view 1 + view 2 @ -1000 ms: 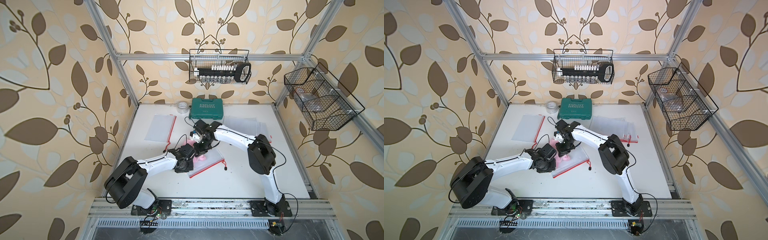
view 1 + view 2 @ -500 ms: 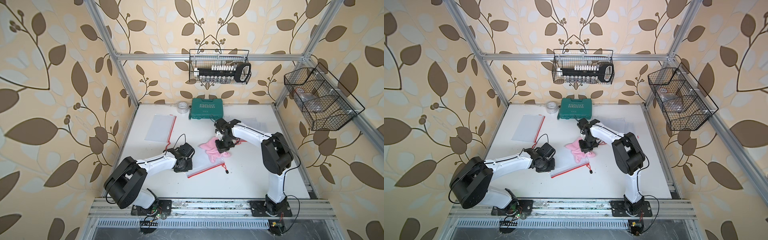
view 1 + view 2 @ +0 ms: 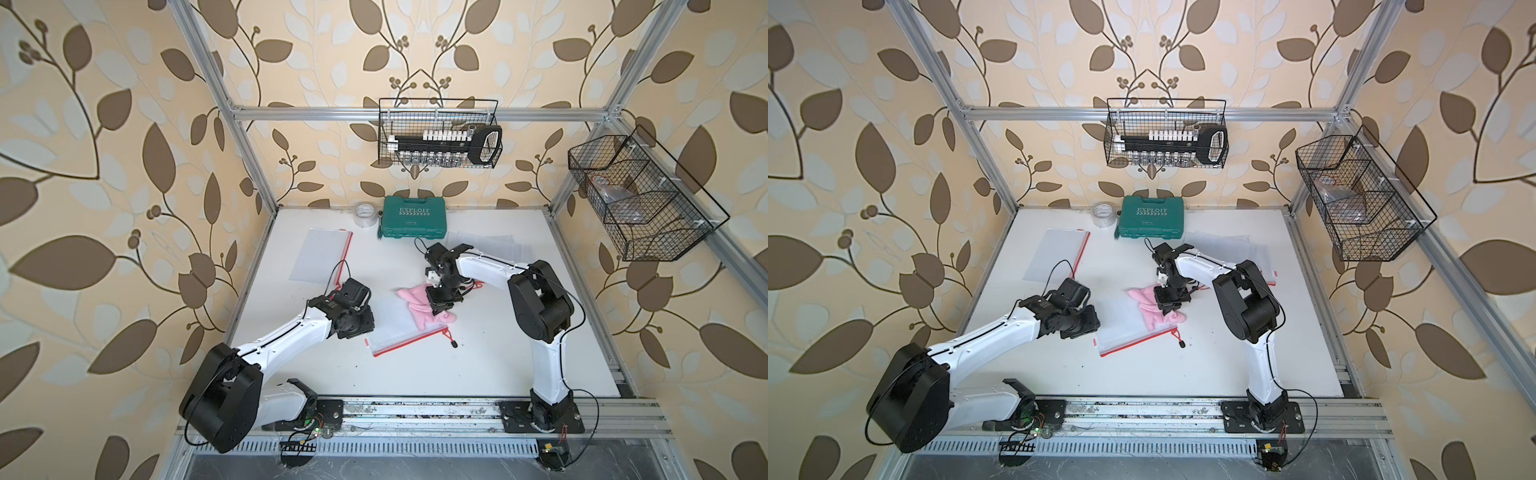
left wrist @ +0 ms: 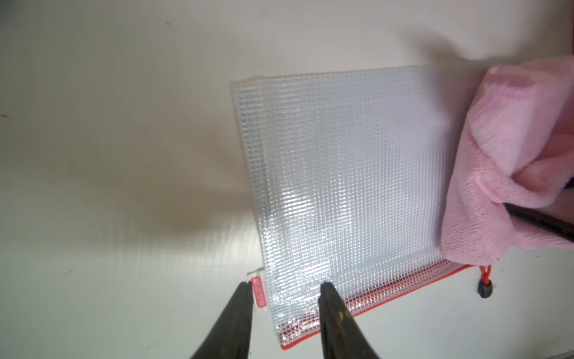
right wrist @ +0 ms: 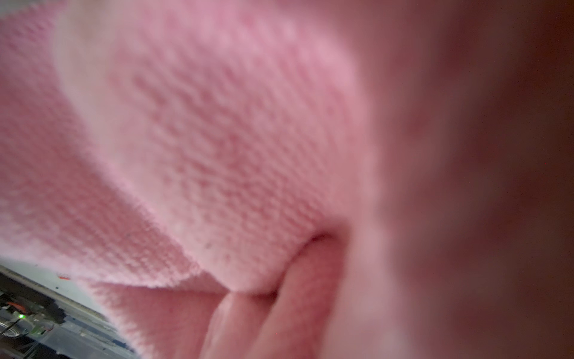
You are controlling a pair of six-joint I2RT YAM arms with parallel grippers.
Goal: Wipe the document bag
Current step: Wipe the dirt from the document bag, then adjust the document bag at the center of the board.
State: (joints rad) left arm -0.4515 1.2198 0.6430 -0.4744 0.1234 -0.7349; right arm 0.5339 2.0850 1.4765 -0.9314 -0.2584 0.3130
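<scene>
The document bag is a clear mesh pouch with a red zipper edge, lying flat mid-table. A pink cloth rests on its right end. My right gripper is shut on that cloth; in the right wrist view the pink cloth hides the jaws. In the left wrist view my left gripper is open at the near-left corner of the document bag. One fingertip is over the mesh, the other beside a small red label. The pink cloth covers the far end.
A green tool case and a tape roll stand at the back. Another zip bag lies rear left, and clear bags rear right. Wire baskets hang on the back wall and right wall.
My right gripper dragged the pink cloth across the bag from its left part to its right end. My left gripper, shut before, has opened at the bag's corner.
</scene>
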